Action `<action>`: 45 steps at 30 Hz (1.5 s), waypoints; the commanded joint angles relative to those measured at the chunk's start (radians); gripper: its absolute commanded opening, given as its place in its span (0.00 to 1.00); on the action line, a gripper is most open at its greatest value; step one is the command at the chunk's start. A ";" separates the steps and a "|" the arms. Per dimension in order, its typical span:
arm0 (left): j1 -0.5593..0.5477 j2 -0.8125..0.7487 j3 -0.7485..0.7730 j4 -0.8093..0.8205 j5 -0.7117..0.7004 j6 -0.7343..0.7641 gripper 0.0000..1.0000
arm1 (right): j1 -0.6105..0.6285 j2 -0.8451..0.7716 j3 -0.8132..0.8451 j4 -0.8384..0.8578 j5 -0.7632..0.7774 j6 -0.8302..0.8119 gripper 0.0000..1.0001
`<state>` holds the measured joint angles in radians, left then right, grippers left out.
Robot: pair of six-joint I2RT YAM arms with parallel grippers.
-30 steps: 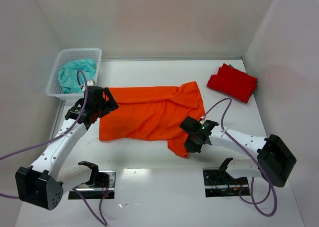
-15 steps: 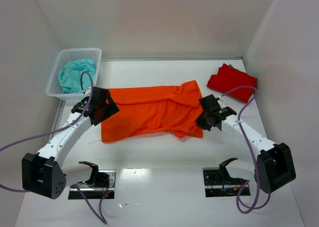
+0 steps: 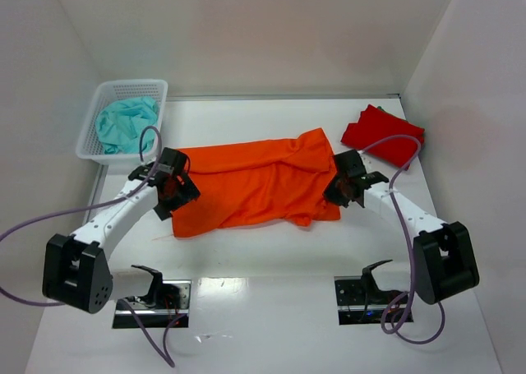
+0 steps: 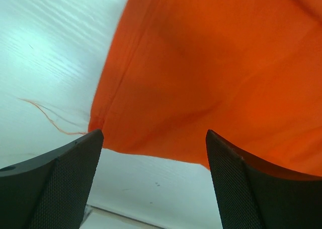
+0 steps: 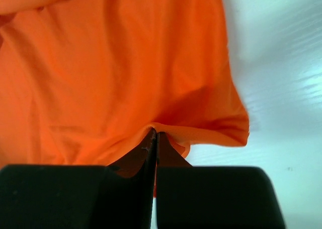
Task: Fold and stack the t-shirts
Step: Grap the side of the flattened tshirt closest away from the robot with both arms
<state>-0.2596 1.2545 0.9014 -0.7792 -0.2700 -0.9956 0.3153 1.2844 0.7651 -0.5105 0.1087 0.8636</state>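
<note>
So, orange t-shirt [image 3: 255,185]: lies mid-table, spread wide but rumpled, its long side running left to right; the near edge slants and the right end is bunched.
Right gripper [image 5: 155,136]: fingers pressed together on a small raised fold of the orange t-shirt at its right edge.
Left gripper [image 4: 153,134]: fingers wide apart, poised over the shirt's near-left corner, clamping nothing.
Loose thread [image 4: 48,118]: thin and orange, trailing from that corner across the table [image 3: 263,251].
Red t-shirt [image 3: 382,136]: folded into a compact pad at the far right, apart from the orange one.
Basket [image 3: 97,111]: white mesh, far left corner, with a teal cloth [image 3: 125,123] crumpled inside.
</note>
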 commanded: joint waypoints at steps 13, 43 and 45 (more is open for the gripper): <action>-0.158 -0.136 -0.180 -0.098 -0.032 -0.429 0.90 | -0.097 0.100 0.114 0.083 -0.038 -0.081 0.00; -0.158 -0.081 -0.309 -0.012 -0.001 -0.471 0.03 | -0.116 0.058 0.075 0.049 -0.036 -0.101 0.02; -0.158 -0.073 -0.302 -0.012 -0.001 -0.464 0.00 | -0.116 0.042 0.068 0.035 -0.029 -0.101 0.02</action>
<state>-0.4156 1.1699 0.6011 -0.7874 -0.2638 -1.4469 0.2104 1.3835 0.8484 -0.4606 0.0638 0.7755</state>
